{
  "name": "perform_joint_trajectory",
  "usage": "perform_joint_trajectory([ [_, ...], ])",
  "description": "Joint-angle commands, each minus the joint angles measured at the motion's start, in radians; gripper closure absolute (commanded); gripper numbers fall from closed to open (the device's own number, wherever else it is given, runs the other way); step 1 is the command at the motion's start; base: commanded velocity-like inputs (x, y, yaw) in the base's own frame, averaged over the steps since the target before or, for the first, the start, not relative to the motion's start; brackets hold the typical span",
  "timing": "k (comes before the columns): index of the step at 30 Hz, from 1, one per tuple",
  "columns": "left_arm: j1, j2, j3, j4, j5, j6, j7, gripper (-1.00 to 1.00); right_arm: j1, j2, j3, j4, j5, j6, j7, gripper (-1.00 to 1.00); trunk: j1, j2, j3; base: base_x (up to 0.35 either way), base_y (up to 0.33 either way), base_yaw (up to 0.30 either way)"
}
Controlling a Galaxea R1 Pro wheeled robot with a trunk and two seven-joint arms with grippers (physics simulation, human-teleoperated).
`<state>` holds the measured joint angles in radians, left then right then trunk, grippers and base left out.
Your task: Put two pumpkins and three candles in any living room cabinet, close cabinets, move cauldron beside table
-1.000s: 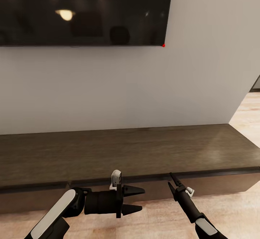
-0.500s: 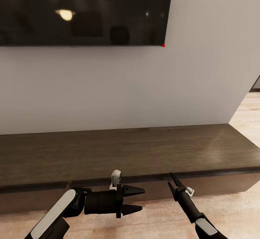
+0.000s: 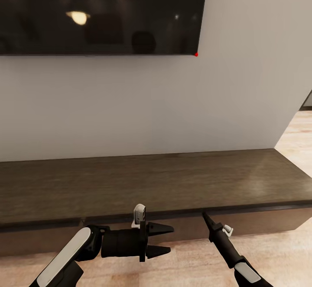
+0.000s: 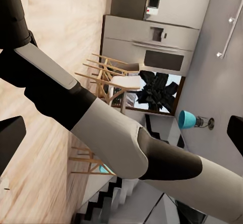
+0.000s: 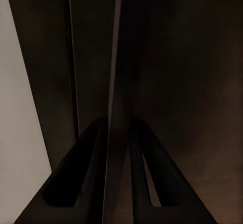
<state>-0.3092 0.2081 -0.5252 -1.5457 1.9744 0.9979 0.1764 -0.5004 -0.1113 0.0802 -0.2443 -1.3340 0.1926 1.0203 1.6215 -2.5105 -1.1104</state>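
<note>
My right fingers [image 3: 205,214], pressed together, touch the cabinet [image 3: 151,183] front's top edge; my left fingers [image 3: 161,239] hang released nearby.

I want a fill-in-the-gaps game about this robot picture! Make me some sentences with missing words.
1. The long brown cabinet stands against a ____ wall.
2. Above the cabinet hangs a big black ____.
3. The left pincer has its fingers spread ____.
4. The right pincer points its tip at the cabinet's ____ edge.

Missing words: white; TV; open; front
</note>
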Motion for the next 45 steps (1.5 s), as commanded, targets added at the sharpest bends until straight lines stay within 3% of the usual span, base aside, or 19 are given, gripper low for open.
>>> perform_joint_trajectory([
  [1, -0.001, 0.001, -0.001, -0.001, 0.011, 0.0, 0.009, -1.0, -0.001, -0.001, 0.009, -0.001, -0.017, 0.014, 0.008, 1.0, 0.0, 0.0, -0.001, 0.0, 0.0, 0.0],
  [45, -0.001, 0.001, -0.001, -0.001, 0.011, -0.001, 0.009, -1.0, -0.001, -0.001, 0.004, -0.001, -0.021, 0.007, 0.008, 1.0, 0.0, 0.0, -0.001, -0.019, 0.0, 0.0],
])
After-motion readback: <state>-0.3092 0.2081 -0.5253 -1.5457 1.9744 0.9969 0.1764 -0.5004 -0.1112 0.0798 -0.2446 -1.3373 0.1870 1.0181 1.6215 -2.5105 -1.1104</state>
